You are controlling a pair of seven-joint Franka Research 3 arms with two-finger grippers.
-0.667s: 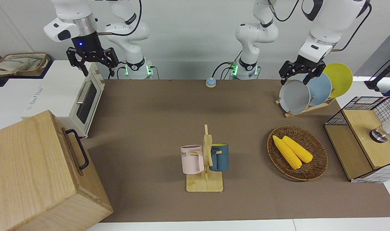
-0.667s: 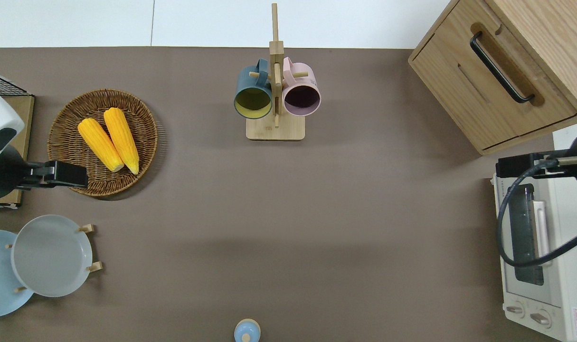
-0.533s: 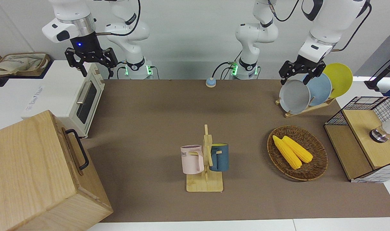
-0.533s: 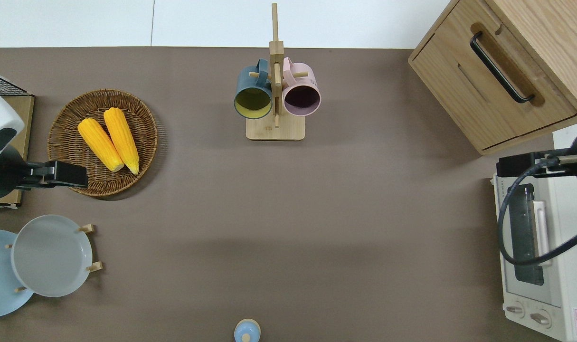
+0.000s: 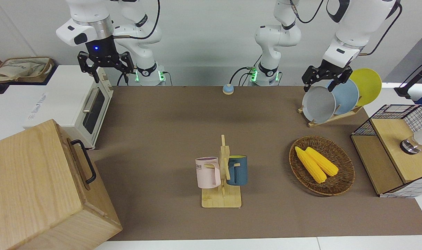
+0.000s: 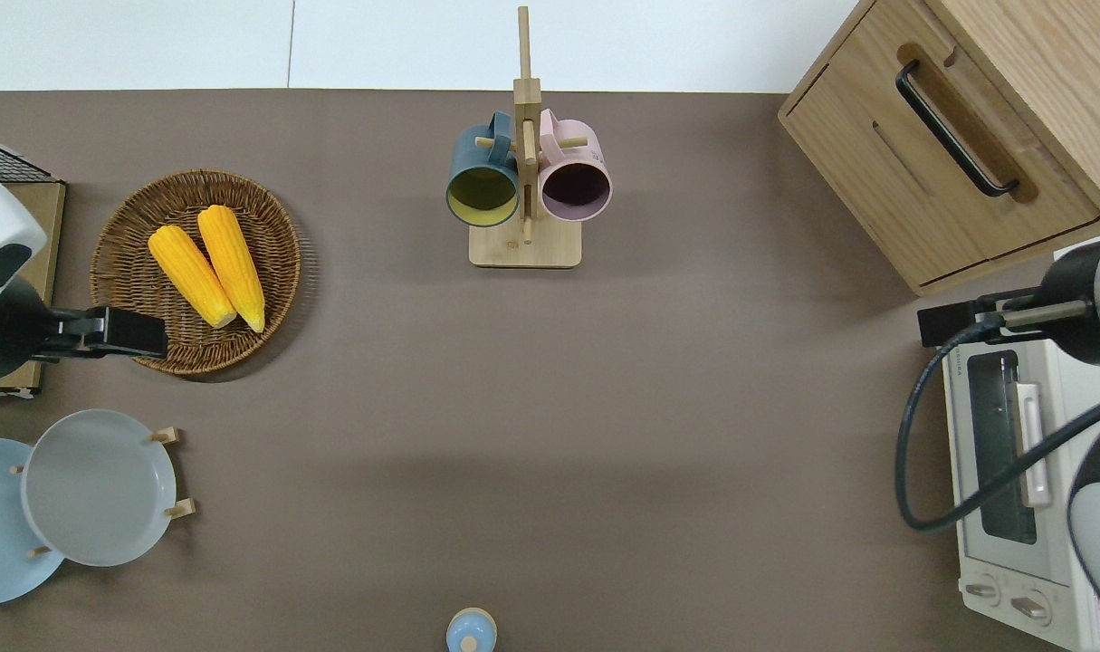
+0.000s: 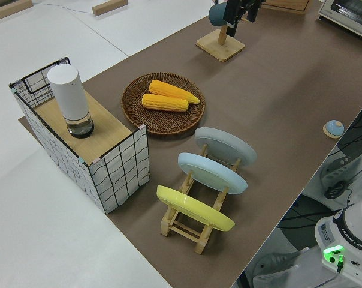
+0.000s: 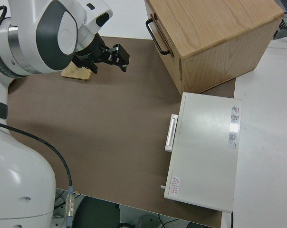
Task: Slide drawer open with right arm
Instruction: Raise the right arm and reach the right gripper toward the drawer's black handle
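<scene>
The drawer [image 6: 928, 129] is shut in the pale wooden cabinet [image 5: 26, 180] at the right arm's end of the table. Its black loop handle [image 6: 952, 127] also shows in the front view [image 5: 85, 161] and the right side view [image 8: 157, 37]. My right gripper [image 5: 106, 66] is open and empty, up in the air. In the overhead view the right gripper [image 6: 946, 323] is over the table edge between the cabinet and the toaster oven, apart from the handle. It also shows in the right side view [image 8: 109, 54]. The left arm is parked, its gripper [image 5: 323, 79] open.
A white toaster oven [image 6: 1020, 480] stands beside the cabinet, nearer to the robots. A mug rack [image 5: 222, 180] with two mugs is mid-table. A basket of corn [image 5: 321, 170], a plate rack [image 5: 332, 100] and a wire-mesh box [image 5: 395, 152] are at the left arm's end.
My right gripper has moved from over the toaster oven's corner toward the middle of the table. The drawer and the left arm have not moved.
</scene>
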